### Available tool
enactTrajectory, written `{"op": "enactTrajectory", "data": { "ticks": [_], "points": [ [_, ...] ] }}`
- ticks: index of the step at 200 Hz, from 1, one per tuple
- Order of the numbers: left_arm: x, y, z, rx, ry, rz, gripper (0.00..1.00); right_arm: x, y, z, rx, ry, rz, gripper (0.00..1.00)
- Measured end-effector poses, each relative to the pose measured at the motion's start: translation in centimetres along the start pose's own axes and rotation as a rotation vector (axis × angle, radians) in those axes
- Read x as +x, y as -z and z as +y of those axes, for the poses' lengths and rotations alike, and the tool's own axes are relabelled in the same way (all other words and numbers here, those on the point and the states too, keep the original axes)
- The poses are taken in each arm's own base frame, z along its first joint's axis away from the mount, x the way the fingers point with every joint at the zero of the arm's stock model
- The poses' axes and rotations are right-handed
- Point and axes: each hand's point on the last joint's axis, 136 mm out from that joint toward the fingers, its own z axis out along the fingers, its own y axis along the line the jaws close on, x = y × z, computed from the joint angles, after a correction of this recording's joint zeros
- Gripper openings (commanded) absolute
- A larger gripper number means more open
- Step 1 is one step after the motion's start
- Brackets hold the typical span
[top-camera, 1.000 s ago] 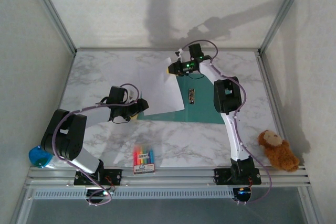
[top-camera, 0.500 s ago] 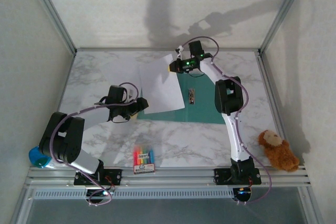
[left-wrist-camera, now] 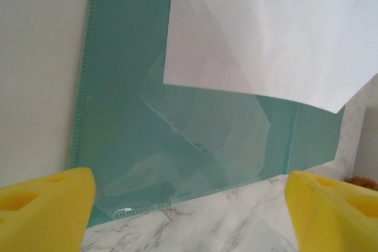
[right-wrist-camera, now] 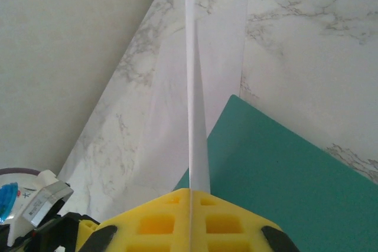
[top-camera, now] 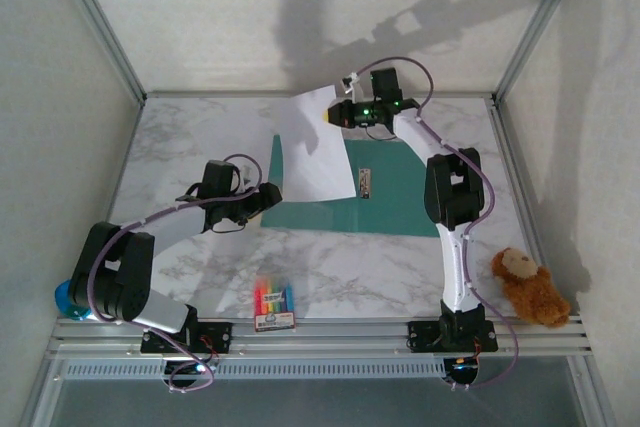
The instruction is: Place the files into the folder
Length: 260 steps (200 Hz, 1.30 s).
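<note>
- Right gripper (top-camera: 338, 115) clamped on far right corner of files (top-camera: 312, 152). Sheet raised, its near edge hanging over left panel of folder (top-camera: 395, 197).
- Folder flat at centre of table (top-camera: 180, 147). Open marble to left and towards crayon box (top-camera: 274, 305).
- Left gripper (top-camera: 268, 195) jaws wide apart, low at folder's near left corner.
- Left wrist view: clear pocket (left-wrist-camera: 201, 128) on folder, sheet edge above it.
- Right wrist view: sheet edge-on between yellow fingers (right-wrist-camera: 153, 216).
</note>
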Motion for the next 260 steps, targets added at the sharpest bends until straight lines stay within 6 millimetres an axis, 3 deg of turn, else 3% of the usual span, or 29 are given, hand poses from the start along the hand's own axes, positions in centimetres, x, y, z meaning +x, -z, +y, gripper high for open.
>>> {"op": "enactTrajectory", "data": {
  "ticks": [24, 82, 111, 156, 228, 260],
  "points": [
    [0.0, -0.1, 0.1, -0.001, 0.001, 0.003, 0.84, 0.9, -0.2, -0.6, 0.001, -0.014, 0.016, 0.00],
    [0.2, -0.5, 0.4, -0.003, 0.009, 0.010, 0.84, 0.8, -0.1, 0.1, -0.059, 0.025, 0.018, 0.02],
    [0.6, -0.6, 0.9, -0.009, 0.015, 0.018, 0.84, 1.1, -0.1, -0.3, -0.068, 0.030, 0.019, 0.14],
    [0.7, -0.6, 1.0, -0.009, 0.019, 0.022, 0.84, 2.4, -0.7, -3.1, -0.043, -0.002, 0.039, 0.27],
    [0.8, -0.7, 1.0, -0.008, 0.020, 0.027, 0.84, 6.2, -2.9, -6.8, -0.019, -0.114, 0.129, 0.30],
    [1.0, -0.7, 1.1, -0.011, 0.022, 0.029, 0.84, 6.5, -2.9, -6.9, -0.018, -0.124, 0.137, 0.21]
  ]
}}
